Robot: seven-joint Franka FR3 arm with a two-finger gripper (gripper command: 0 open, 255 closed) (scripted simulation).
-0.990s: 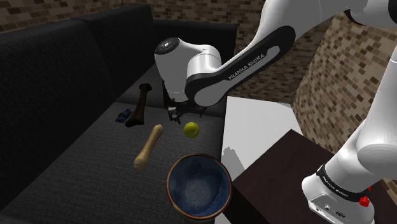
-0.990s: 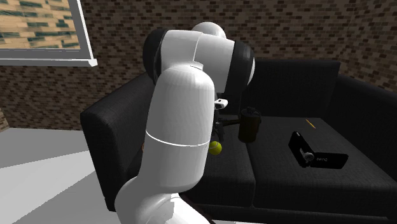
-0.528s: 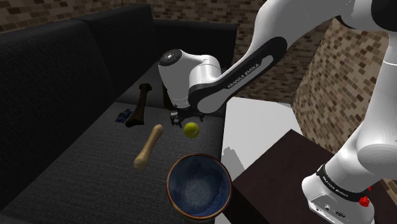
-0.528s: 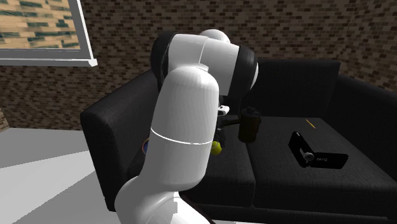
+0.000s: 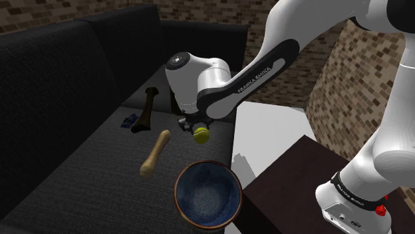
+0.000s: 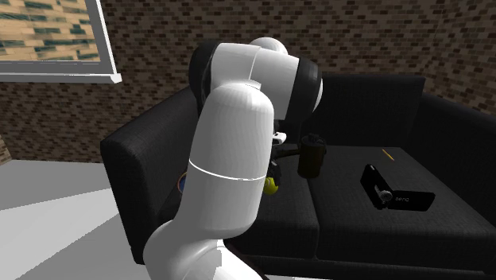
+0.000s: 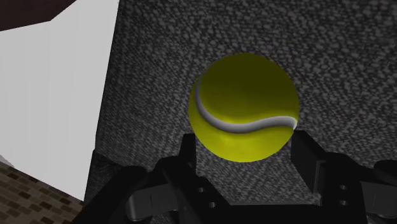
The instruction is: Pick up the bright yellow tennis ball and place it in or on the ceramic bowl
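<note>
1. Ball (image 7: 245,107): yellow w/ a pale seam, sits on the dark sofa seat (image 5: 100,166), close to the seat's edge where a white surface (image 7: 57,95) begins. Round, so no long axis; grasp angle is free.
2. Key relation: in wrist view the ball lies dead ahead of the gripper (image 7: 245,156), centred across the gap. Its bulk is beyond the fingertips; only its near side sits level w/ them.
3. Jaws: closed onto the ball, as wide as the ball. One finger (image 7: 306,159) is against the ball's edge; the other touches it too. Ball clasped.
4. Judgement: grasp step, jaws closed on the ball. Next move is to lift the ball and carry it to the bowl.
5. Bowl (image 5: 178,189): brown rim, blue inside, on the same seat, near the ball, toward the shoulder view's bottom. Short carry.
6. Other items: pale bone (image 5: 155,153) beside the bowl, dark bone (image 5: 144,110) farther back. Both are apart from the ball.
</note>
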